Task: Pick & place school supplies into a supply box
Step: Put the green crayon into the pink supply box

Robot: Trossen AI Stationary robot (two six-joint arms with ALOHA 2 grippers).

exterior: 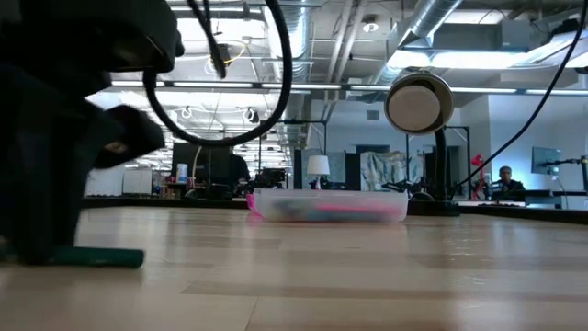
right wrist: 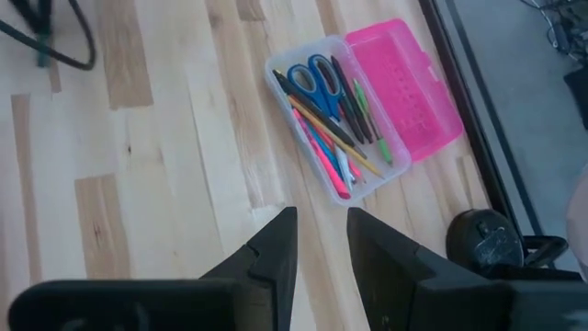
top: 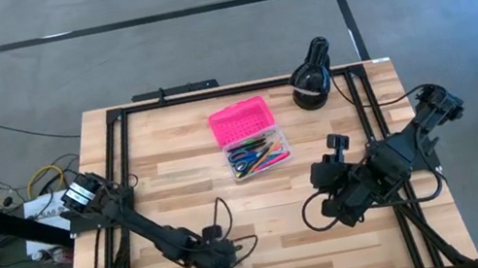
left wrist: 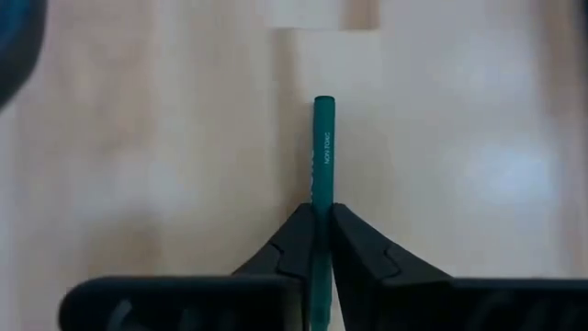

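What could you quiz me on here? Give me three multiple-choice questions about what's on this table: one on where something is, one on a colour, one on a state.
1. Where is the clear plastic supply box with the bright pink lid?
A. toward the table's far edge, beside the black lamp
B. at the near edge under the left arm
C. on the floor

2. What colour is the thin pencil between the left gripper's fingers?
A. yellow
B. green
C. pink

3. How does the supply box stand?
A. lid shut
B. upside down
C. lid open, supplies inside

Answers:
1 A: the high view shows it by the lamp.
2 B: the left wrist view shows a green shaft.
3 C: the right wrist view shows blue-handled scissors and pens inside, with the right gripper open and empty above the table.
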